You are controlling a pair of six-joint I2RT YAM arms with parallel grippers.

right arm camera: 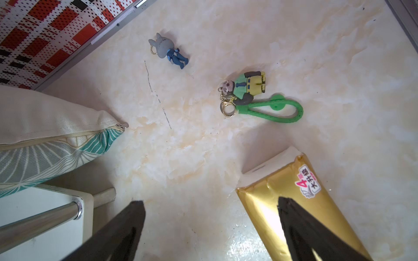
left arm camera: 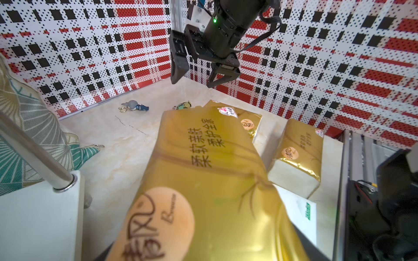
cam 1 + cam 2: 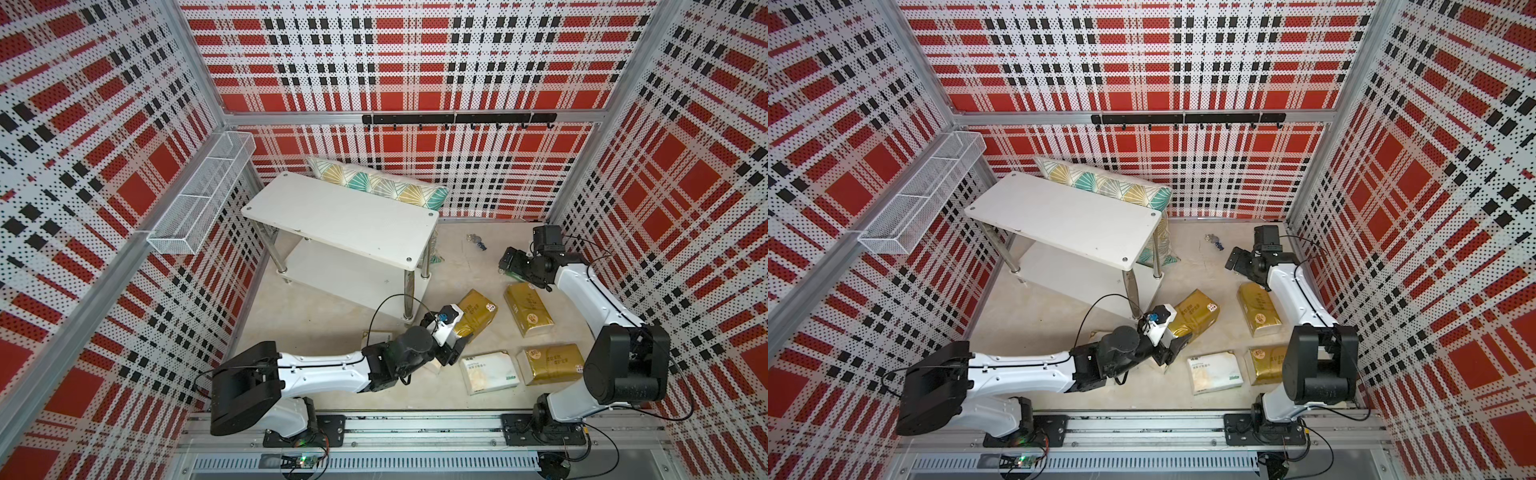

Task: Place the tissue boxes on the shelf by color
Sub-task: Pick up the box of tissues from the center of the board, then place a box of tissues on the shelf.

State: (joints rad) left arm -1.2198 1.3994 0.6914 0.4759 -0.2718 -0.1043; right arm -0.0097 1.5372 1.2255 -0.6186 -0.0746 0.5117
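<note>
Gold pack (image 3: 476,313) is pinched at its near end in my part-open left gripper (image 3: 457,345), long axis running away from me, with the shelf (image 3: 340,216) just beside it to my left; my right gripper (image 3: 510,266) gapes empty, and only the left wrist view shows foil puckering.

Bright, even light; wide-angle edge distortion

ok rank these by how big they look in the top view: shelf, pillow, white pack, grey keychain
1. shelf
2. pillow, though the shelf hides part of it
3. white pack
4. grey keychain, by far the smallest
</note>
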